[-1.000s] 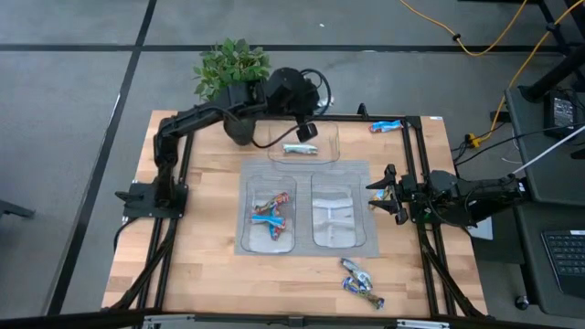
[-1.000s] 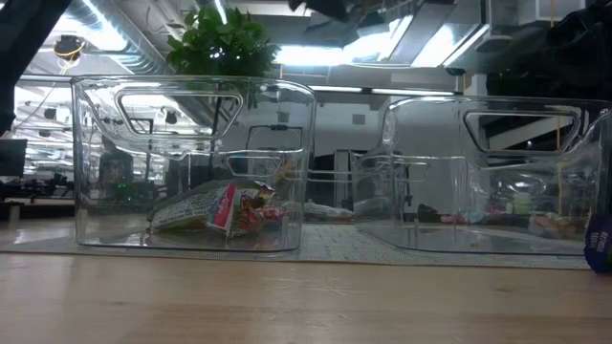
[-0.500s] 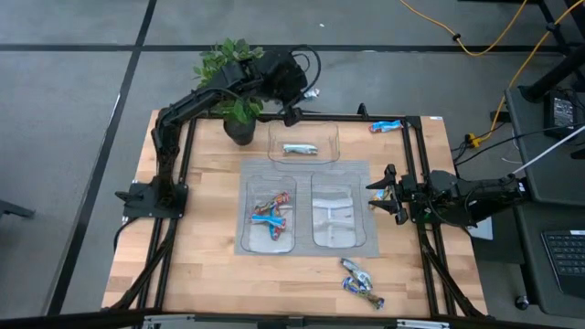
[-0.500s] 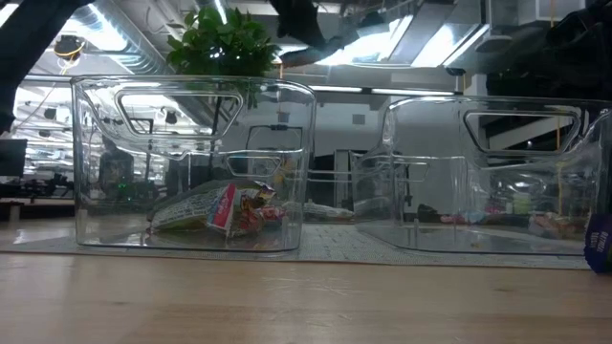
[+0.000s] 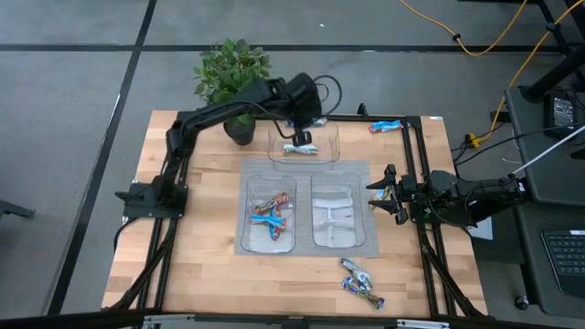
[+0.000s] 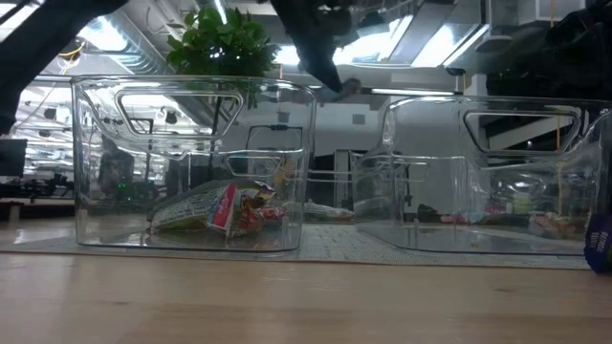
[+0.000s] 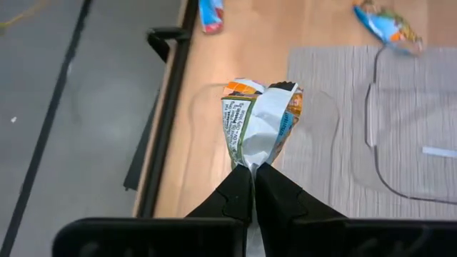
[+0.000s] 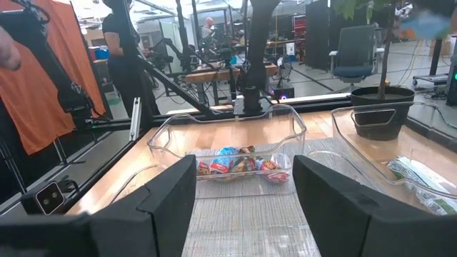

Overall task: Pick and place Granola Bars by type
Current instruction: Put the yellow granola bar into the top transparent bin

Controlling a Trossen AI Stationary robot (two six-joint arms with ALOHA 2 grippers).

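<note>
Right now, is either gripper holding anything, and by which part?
The left gripper pinches a pale silvery-green granola bar by one end of its wrapper, above the back tray. The right gripper is open, holding nothing.

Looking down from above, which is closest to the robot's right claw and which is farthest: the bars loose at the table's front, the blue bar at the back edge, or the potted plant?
From the right gripper:
1. Loose bars, at the table's front edge.
2. Blue bar, at the back edge; close to the first, hard to call.
3. Potted plant, far back corner, clearly farthest.
</note>
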